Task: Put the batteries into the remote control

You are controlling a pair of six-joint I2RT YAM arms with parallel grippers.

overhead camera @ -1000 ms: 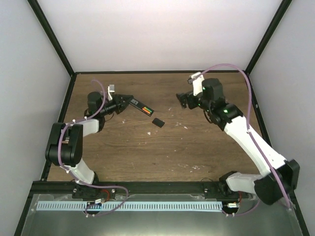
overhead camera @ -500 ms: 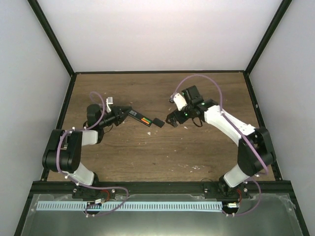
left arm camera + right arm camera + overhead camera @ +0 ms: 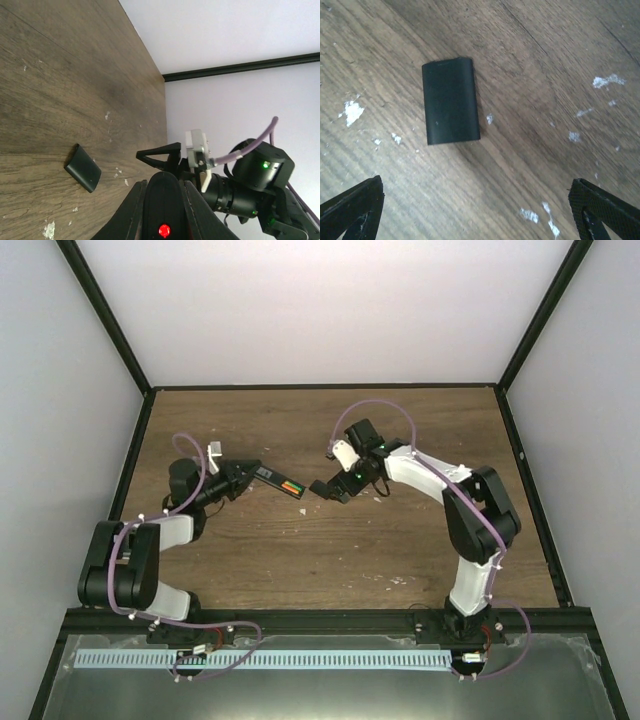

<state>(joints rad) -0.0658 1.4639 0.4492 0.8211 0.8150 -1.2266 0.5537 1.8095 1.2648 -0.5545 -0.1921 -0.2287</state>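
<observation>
Cover piece surround: bare wood on all sides, nothing touching.
Right gripper: jaws spread wider than the cover piece, free passage either side.
Obstacle: remote control in left gripper, tip near the cover piece.

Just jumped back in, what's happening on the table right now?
The left tool is shut on one end of the remote, whose open bay faces up with the batteries sitting inside. The small black cover lies flat on the table, untouched. The right tool hovers open just above it, so the cover is not yet picked up.
</observation>
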